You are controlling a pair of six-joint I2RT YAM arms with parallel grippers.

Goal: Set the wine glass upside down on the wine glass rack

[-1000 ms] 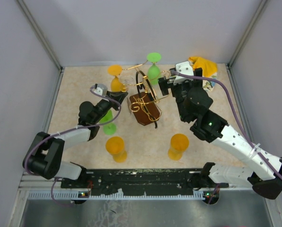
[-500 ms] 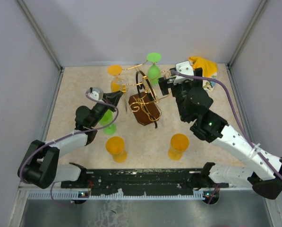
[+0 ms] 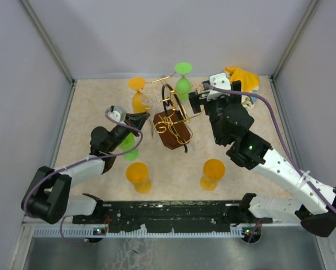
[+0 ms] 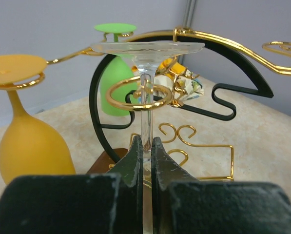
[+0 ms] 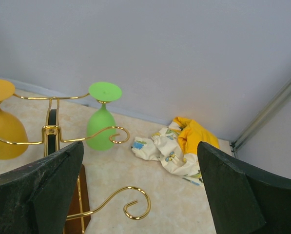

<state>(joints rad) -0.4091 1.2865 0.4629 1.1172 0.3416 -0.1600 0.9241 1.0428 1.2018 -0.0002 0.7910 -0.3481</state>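
Observation:
A clear wine glass [image 4: 147,47] is held upside down, foot on top, with my left gripper [image 4: 146,141] shut on its stem. The stem stands inside a gold curl [image 4: 140,95] of the wine glass rack [image 3: 170,115], a gold wire stand on a dark brown base [image 3: 173,134]. From above, the left gripper [image 3: 144,118] sits at the rack's left side with the glass foot [image 3: 146,101] just beyond it. The bowl is hidden below the fingers. My right gripper [image 3: 197,102] stands open at the rack's right side, holding nothing, with an empty curl [image 5: 135,202] in front of it.
An orange glass [image 3: 137,93] and a green glass [image 3: 183,77] hang upside down on the rack's far arms. Another green glass [image 3: 129,147] stands under the left arm. Two orange glasses [image 3: 138,175] [image 3: 213,173] stand near the front. A crumpled cloth [image 3: 243,80] lies at the back right.
The left arm has drawn back a little toward the near left, keeping the clear glass in its grip at the rack's left curl. The right arm has not moved.

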